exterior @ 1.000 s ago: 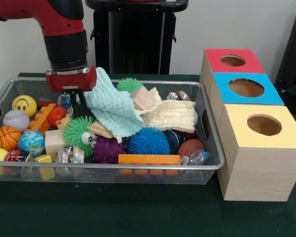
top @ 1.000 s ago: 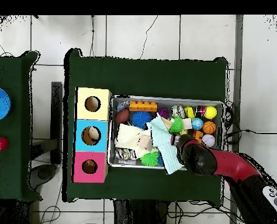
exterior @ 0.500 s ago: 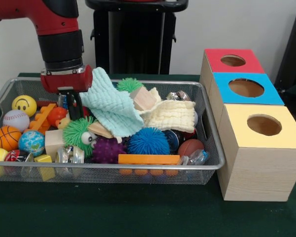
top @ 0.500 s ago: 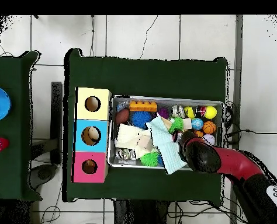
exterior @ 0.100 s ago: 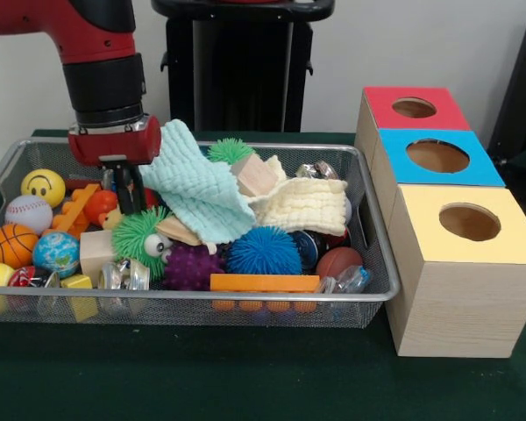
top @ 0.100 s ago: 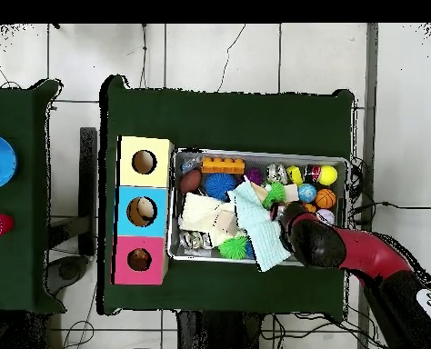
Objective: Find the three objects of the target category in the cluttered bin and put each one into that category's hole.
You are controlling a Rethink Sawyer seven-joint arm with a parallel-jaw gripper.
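Hand (exterior @ 0.100 s ago: pixel 123 195) beside mint cloth (exterior @ 0.100 s ago: pixel 197 189), above toys

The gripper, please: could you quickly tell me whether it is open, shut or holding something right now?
Gripper: down in the wire bin beside the mint cloth; it is open, and no held object shows.

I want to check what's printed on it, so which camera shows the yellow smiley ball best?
The front view: the yellow smiley ball sits unobstructed at the mesh bin's left end, its face toward the camera. The overhead view does not show it; the arm hides it.
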